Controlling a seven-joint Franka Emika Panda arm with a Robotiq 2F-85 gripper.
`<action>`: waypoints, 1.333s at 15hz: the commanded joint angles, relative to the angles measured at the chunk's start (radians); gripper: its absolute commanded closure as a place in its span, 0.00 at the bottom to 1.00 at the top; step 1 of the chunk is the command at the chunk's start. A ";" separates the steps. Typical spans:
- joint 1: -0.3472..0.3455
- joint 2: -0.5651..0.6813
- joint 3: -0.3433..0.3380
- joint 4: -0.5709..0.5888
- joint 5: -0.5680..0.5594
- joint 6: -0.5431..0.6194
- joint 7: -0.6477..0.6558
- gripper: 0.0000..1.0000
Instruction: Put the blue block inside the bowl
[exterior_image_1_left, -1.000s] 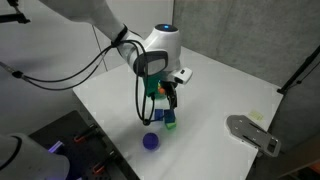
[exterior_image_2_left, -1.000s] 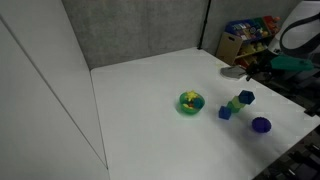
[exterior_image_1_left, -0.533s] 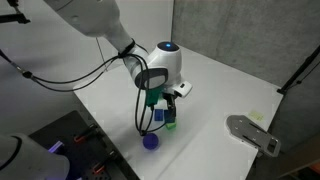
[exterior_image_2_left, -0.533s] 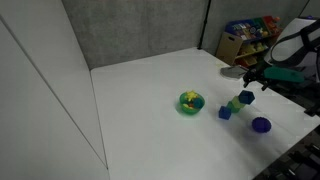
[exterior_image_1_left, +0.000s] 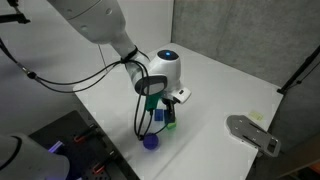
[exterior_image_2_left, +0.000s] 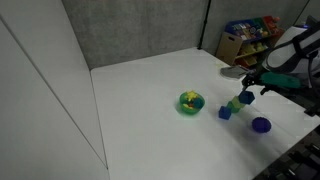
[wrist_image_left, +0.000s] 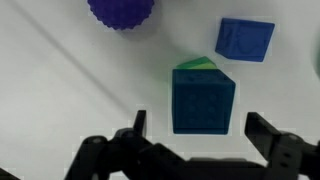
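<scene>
In the wrist view a dark blue block (wrist_image_left: 203, 100) lies just ahead of my open gripper (wrist_image_left: 200, 128), between the lines of its two fingers. A light green cube (wrist_image_left: 200, 64) shows at the block's far edge, mostly hidden by it. A second, brighter blue block (wrist_image_left: 245, 40) lies beyond to the right. In an exterior view the green bowl (exterior_image_2_left: 190, 102) stands left of the cubes, and the gripper (exterior_image_2_left: 250, 82) hovers above the dark blue block (exterior_image_2_left: 246, 97). Nothing is held.
A round blue-violet piece (wrist_image_left: 120, 10) lies near the cubes; it shows in both exterior views (exterior_image_1_left: 150, 141) (exterior_image_2_left: 261, 125). A grey flat object (exterior_image_1_left: 252, 132) lies near the white table's edge. Shelves with coloured items (exterior_image_2_left: 245, 42) stand behind the table.
The arm has come down and closer over the cluster of cubes. The cubes, the bowl and the round piece have not moved.
</scene>
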 joint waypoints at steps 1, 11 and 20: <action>-0.001 0.041 0.001 0.028 0.018 0.029 -0.005 0.00; 0.008 0.098 0.005 0.036 0.017 0.087 -0.009 0.25; 0.069 -0.024 -0.005 0.054 -0.017 -0.004 0.013 0.69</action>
